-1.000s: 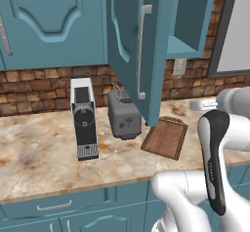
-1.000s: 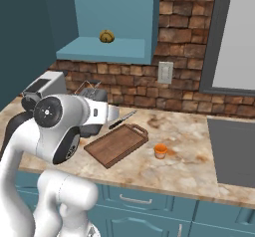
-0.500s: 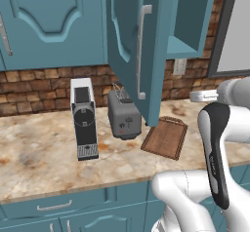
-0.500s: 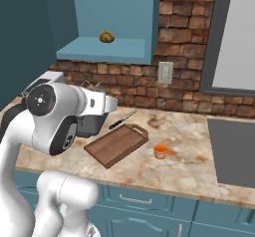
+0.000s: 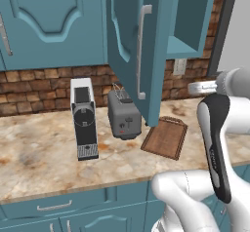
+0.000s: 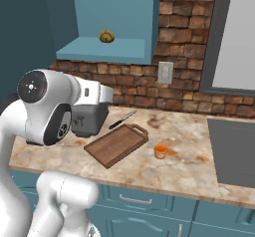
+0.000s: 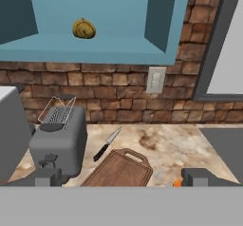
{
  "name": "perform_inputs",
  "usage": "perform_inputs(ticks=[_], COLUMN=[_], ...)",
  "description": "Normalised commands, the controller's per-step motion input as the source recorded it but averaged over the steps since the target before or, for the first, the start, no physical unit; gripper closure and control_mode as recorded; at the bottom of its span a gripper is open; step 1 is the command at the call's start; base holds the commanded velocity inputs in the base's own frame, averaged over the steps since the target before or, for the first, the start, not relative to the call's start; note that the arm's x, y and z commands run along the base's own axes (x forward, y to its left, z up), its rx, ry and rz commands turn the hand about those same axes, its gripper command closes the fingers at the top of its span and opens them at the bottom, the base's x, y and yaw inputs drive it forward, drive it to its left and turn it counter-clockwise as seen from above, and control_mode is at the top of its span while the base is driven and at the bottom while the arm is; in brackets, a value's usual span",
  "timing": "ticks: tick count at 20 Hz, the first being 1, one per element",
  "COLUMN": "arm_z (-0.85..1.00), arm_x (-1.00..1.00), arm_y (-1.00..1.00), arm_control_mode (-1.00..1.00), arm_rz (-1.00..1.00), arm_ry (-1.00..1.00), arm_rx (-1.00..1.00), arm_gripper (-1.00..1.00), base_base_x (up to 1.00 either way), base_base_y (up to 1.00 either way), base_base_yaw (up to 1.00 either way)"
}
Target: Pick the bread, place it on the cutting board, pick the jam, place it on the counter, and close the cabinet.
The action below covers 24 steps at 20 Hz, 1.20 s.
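The bread (image 6: pixel 106 36) (image 7: pixel 84 29) is a small tan bun on the shelf of the open teal cabinet (image 6: pixel 99 50). The cabinet door (image 5: pixel 129 41) swings out over the counter (image 6: pixel 187 131). The cutting board (image 5: pixel 166 137) (image 6: pixel 117 144) (image 7: pixel 121 169) lies bare on the counter. The jam (image 6: pixel 160 151), a small orange jar, stands on the counter just right of the board. In the hand view my gripper (image 7: pixel 124 178) is open, high above the counter, with nothing between its fingertips (image 7: pixel 45 177). It faces the back wall, with the bread high up and to the left.
A grey toaster (image 5: pixel 124 116) (image 7: pixel 59 142) stands left of the board, with a coffee machine (image 5: pixel 84 116) further left. A knife (image 6: pixel 122 120) (image 7: pixel 107 144) lies behind the board. A dark grey sink (image 6: pixel 231 151) is set in the counter at the right.
The arm's upper joints have swung, and the hand has risen. The bread, jam, board and door have not moved.
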Motion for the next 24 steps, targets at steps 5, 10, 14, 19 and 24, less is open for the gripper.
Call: perform_inputs(ticks=[5,10,14,19,24], arm_z=[0.21,0.17,0.07,0.04,0.07], arm_x=[0.00,-0.02,0.00,0.00,0.00], arm_y=[0.26,0.22,0.15,0.16,0.15], arm_control_mode=[-1.00,-1.00,-1.00,-1.00,-1.00], arm_rz=[0.00,0.00,0.00,0.01,0.01], arm_ry=[0.00,0.00,0.00,0.00,0.00], arm_rx=[-0.01,-0.01,-0.01,0.00,0.00], arm_gripper=[-1.00,-1.00,-1.00,-1.00,-1.00], base_base_x=[0.00,0.00,0.00,0.00,0.00], base_base_y=[0.00,0.00,0.00,0.00,0.00], base_base_yaw=[0.00,0.00,0.00,0.00,0.00])
